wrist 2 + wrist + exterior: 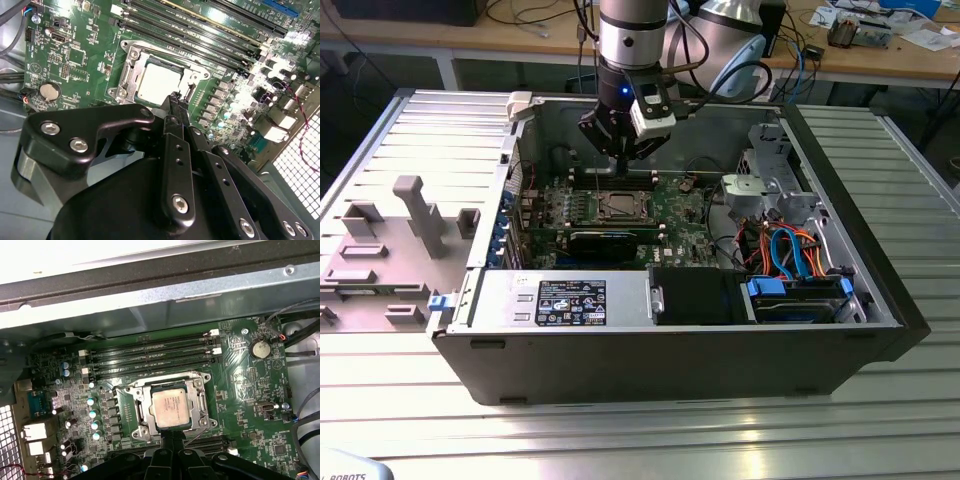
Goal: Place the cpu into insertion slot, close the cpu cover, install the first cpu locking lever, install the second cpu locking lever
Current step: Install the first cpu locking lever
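- Cpu (171,408): seated in insertion slot (138,409), mid motherboard (250,385); cpu cover (203,401) down around it.
- Gripper (174,98): fingers pinched together, empty, tip at socket's edge.
- Handling: judged best slow, pressing lever only.

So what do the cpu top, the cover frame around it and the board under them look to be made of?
The cpu top looks like dull brushed metal, pale and matte. The cpu cover seems to be thin bright steel: silvery, with glinting edges. The motherboard looks like green lacquered circuit board, glossy under the light.
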`<state>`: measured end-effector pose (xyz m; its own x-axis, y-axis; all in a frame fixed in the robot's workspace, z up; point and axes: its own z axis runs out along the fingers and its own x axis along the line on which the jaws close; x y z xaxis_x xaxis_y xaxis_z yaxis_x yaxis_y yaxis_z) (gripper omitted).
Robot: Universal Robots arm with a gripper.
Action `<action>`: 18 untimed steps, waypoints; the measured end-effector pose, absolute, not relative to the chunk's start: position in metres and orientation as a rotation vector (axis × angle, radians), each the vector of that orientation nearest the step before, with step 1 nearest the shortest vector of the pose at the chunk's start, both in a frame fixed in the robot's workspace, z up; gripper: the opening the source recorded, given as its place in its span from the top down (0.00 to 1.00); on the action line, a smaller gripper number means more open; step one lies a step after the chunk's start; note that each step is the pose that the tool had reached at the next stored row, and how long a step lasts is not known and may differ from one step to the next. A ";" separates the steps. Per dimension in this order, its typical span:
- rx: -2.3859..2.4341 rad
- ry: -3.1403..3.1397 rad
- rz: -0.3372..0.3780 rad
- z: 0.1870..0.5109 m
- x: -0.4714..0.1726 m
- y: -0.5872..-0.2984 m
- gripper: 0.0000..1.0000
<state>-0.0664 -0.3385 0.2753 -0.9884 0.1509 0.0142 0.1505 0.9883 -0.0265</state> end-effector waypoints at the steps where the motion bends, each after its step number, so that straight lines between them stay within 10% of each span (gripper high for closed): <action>1: -0.233 -3.117 0.040 0.275 -0.066 -0.339 0.89; 18: -0.184 -3.120 0.040 0.275 -0.066 -0.339 0.89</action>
